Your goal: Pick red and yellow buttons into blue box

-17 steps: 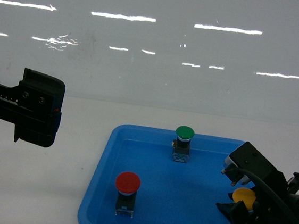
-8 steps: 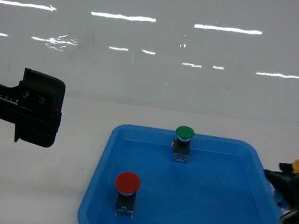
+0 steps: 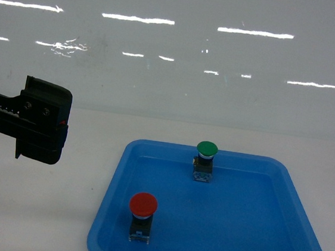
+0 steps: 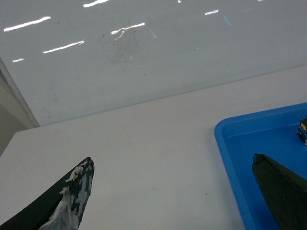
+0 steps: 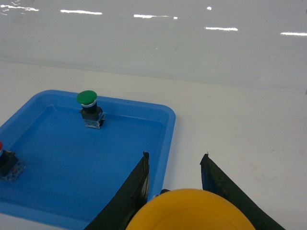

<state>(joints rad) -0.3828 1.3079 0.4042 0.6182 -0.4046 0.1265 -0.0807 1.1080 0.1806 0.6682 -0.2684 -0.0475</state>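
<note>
The red button [image 3: 143,204] stands upright in the front left of the blue box [image 3: 105,212]. In the right wrist view the yellow button [image 5: 189,211] fills the bottom edge, and my right gripper [image 5: 175,155] is shut on it, above the blue box's right rim [image 5: 169,129] and the white table beside it. The right gripper is out of the head view. My left gripper [image 3: 41,127] hovers left of the box. In the left wrist view the left gripper [image 4: 172,160] is open, with only bare table and the box's corner [image 4: 225,139] between its fingers.
A green-capped button [image 3: 207,147] stands at the back middle of the box, and the right wrist view shows the green-capped button [image 5: 87,98] too. The white table [image 3: 39,208] runs to a glossy white wall [image 3: 173,72] behind.
My right gripper, holding the yellow button, has moved right from inside the box, over its right rim and out of the head view. The left arm has stayed still.
</note>
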